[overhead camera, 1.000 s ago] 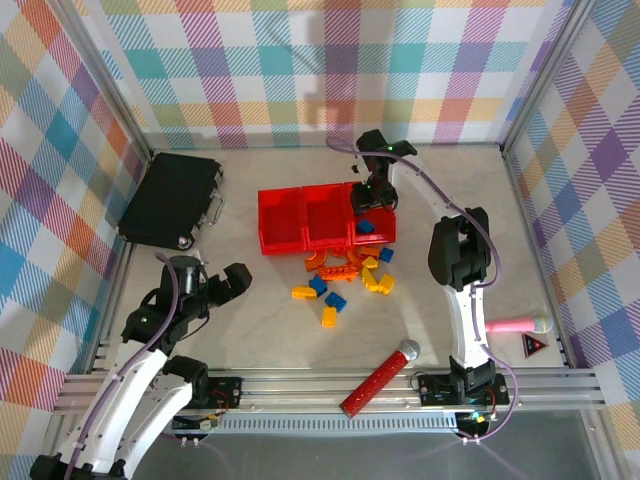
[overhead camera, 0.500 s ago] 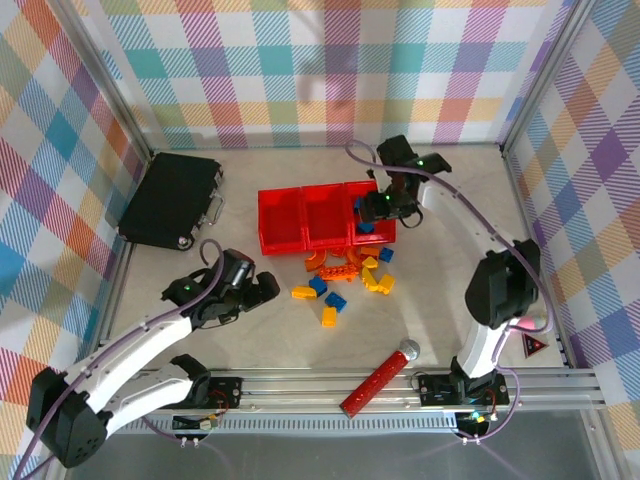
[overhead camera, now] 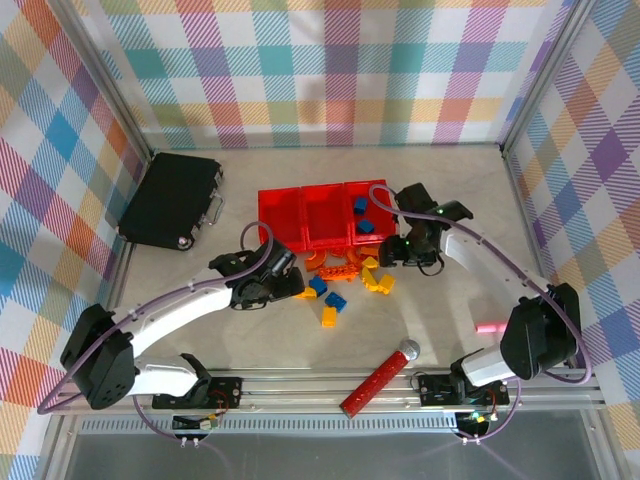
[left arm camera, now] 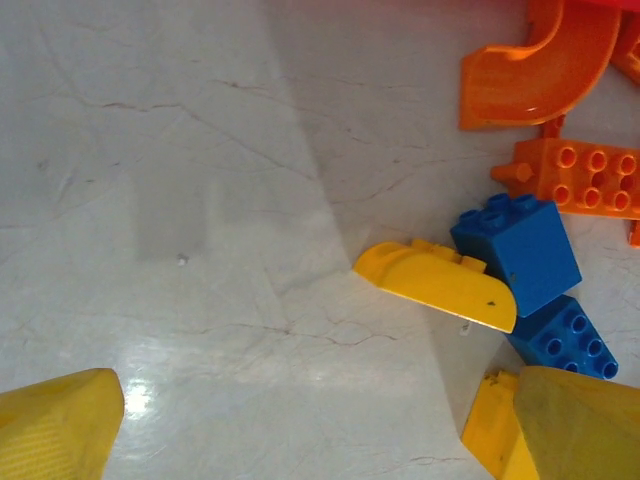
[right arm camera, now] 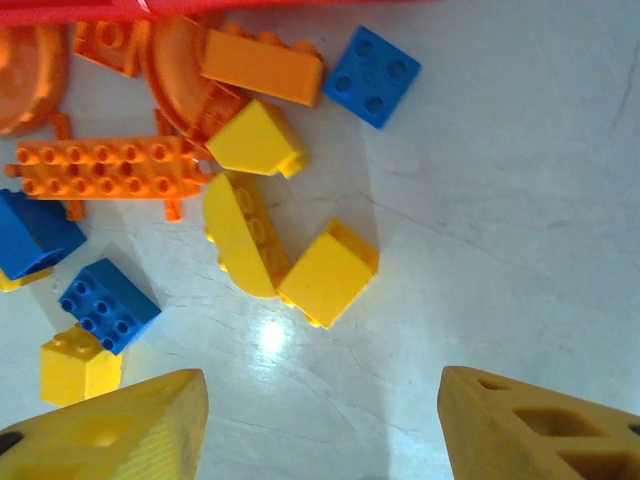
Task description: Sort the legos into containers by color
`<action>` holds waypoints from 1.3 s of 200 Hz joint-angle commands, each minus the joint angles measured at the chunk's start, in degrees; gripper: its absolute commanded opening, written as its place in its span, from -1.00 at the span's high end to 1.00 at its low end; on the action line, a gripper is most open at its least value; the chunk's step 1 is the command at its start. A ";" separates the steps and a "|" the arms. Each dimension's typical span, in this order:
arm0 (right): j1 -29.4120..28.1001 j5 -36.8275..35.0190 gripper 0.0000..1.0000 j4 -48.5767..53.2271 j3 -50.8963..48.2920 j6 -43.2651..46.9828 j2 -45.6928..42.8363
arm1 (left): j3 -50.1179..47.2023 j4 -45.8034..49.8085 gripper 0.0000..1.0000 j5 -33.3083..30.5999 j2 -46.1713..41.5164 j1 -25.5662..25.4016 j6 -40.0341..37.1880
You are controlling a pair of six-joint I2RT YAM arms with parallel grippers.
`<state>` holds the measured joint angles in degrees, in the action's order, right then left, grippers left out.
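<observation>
Just before the red containers, the legos lie heaped on the counter. Left gripper hangs wide open beside a yellow sloped brick. Right gripper, fingers apart, hovers above a yellow block. Centre on one brick, clear of neighbours, before closing.

left arm stretched forward-right | left gripper facing down, jaws wide apart, empty | right arm bowed outward, wrist curled left | right gripper facing down, jaws part open, empty
</observation>
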<state>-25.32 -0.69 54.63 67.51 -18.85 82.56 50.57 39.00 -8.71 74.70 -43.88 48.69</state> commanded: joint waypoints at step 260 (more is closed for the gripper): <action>-6.40 -8.16 -0.46 -11.87 -8.27 -29.66 10.83 | -4.90 2.00 -0.99 -9.18 -9.99 -1.69 -6.23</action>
<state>-30.81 -6.96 42.04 57.60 -47.59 91.74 46.85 39.16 -15.84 66.22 -44.97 42.35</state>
